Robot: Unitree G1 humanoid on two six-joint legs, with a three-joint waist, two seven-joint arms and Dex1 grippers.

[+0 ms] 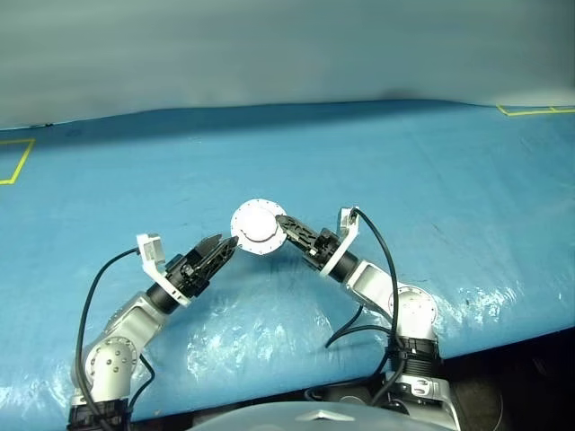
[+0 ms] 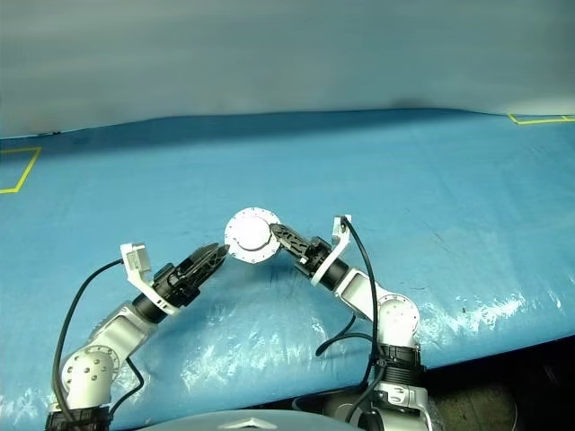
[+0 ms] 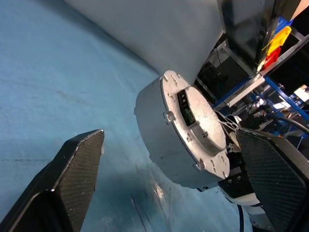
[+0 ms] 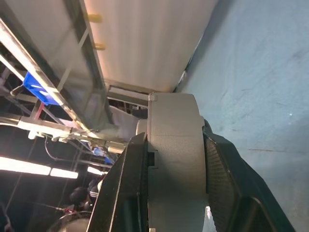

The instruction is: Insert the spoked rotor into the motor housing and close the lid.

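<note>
Inside, lid [image 1: 258,226] shut, rotor hidden; right gripper [image 1: 286,224] clamping

A blue cloth [image 1: 431,180] covers the table from edge to edge, with shiny wrinkled patches along its near edge. Yellow tape [image 1: 16,164] marks a corner on the cloth at the far left, and another piece of yellow tape [image 1: 530,110] lies at the far right near the back edge. A pale grey wall [image 1: 269,49] rises behind the table. Beyond the table, a blue metal rack [image 3: 282,92] holds red and yellow bins [image 3: 275,46]. A blue bin [image 4: 36,89] sits on a shelf frame, and long ceiling lights [image 4: 34,166] glow in a dark area.
</note>
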